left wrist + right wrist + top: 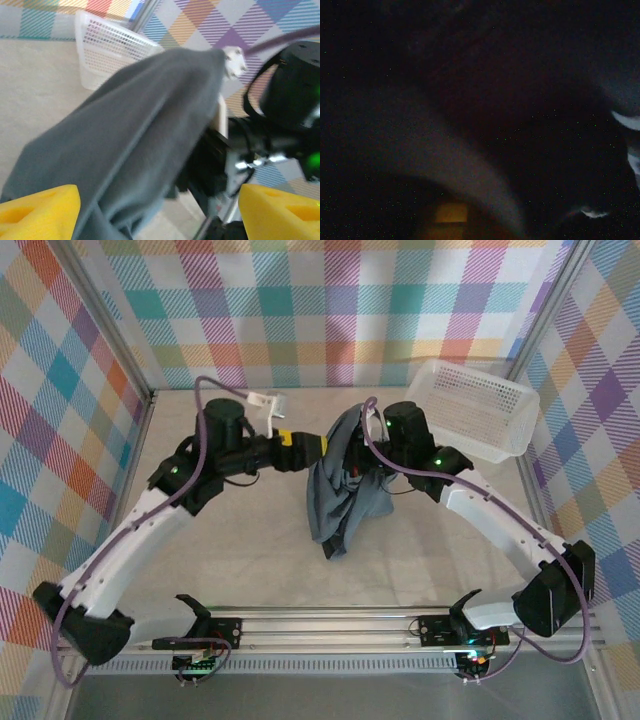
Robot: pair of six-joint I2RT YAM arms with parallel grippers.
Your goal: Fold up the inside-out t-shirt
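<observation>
The inside-out t-shirt (338, 485), dark slate-grey, hangs bunched above the table's middle, its lower end near the tabletop. Its top is gathered at my right gripper (366, 443), which is shut on it with the fingers buried in cloth. The right wrist view is dark, with the t-shirt (470, 175) draped over the lens and a dim yellow pad (451, 212) below. My left gripper (303, 448) stands just left of the hanging cloth. In the left wrist view that gripper (160, 215) is open wide, and the t-shirt (135, 140) runs loosely between its yellow fingertips (35, 210).
A white mesh basket (480, 405) stands at the back right; in the left wrist view the basket (110, 50) lies behind the cloth. Plaid walls close in the beige table (230, 550) on three sides. The right arm's black wrist (292, 85) is close beside the left gripper.
</observation>
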